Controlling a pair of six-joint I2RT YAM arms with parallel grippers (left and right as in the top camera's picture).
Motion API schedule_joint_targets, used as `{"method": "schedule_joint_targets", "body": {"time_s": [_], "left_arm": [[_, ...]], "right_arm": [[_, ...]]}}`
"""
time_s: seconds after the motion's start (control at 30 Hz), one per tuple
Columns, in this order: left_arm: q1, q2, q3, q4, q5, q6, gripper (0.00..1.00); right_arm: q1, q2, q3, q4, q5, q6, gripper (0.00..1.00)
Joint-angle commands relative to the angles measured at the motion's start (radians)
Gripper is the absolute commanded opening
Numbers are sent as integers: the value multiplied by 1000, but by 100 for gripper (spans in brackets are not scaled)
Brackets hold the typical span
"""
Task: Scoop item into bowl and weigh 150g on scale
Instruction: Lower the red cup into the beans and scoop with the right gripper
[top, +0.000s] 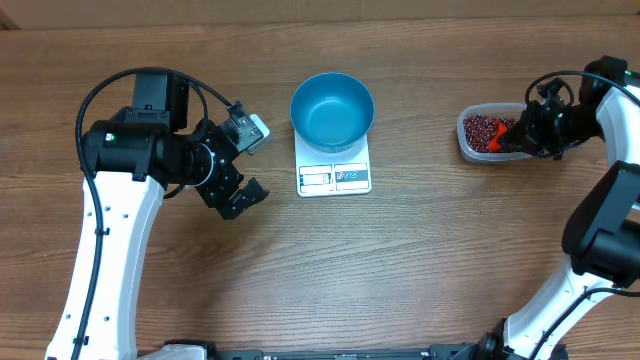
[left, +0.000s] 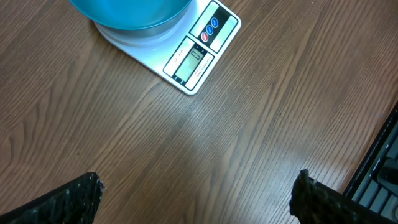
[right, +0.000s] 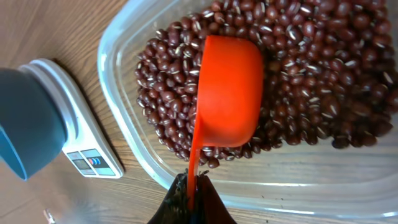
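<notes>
The blue bowl (top: 332, 109) stands on the white scale (top: 334, 177) at the table's middle; its inside looks bare. Dark red-brown beans (top: 481, 129) fill a clear tub (top: 466, 143) at the right. My right gripper (top: 508, 137) is shut on the handle of a red scoop (right: 229, 93), whose cup lies on its side among the beans (right: 311, 74) in the tub (right: 118, 68). In the right wrist view the bowl (right: 28, 124) and scale (right: 87, 155) show at the left. My left gripper (top: 243, 170) hangs open over bare wood, left of the scale (left: 202, 53) and bowl (left: 127, 15).
Both arms rise from the table's front edge, the left one white with a black wrist (top: 150, 150). Bare wood lies between the scale and the tub, and all along the front.
</notes>
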Motion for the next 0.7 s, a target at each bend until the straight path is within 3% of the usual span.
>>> {"method": "schedule_joint_targets", "body": {"time_s": [0.0,0.67], "left_arm": [[4,-13,20,1,2,-7,99],[4,-13,20,1,2,-7,100]], "right_arm": [[-14,10,-30,17,-65,-31,4],[-155,11,-95,42,-174,-31,4]]}}
